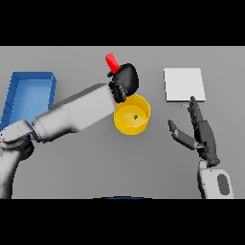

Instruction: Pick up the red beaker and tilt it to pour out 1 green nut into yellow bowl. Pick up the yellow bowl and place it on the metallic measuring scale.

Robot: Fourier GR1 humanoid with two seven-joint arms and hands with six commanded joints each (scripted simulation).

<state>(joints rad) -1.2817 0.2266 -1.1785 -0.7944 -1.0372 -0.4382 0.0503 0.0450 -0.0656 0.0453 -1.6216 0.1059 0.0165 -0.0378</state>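
Now left hand (125, 79) grips red beaker (111, 62) above yellow bowl (132, 115).

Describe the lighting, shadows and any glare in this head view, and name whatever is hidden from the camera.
Head view: light is even and soft, with no glare on the grey table; the yellow bowl casts only a faint shadow; the left hand hides most of the red beaker; the green nut shows as a small speck.

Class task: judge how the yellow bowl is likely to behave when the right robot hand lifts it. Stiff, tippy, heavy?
The yellow bowl looks rigid: its round rim keeps its shape. It probably is light, holding only one small green nut. Its smooth wall may slip in the open right robot hand, and the nut could roll if it tilts.
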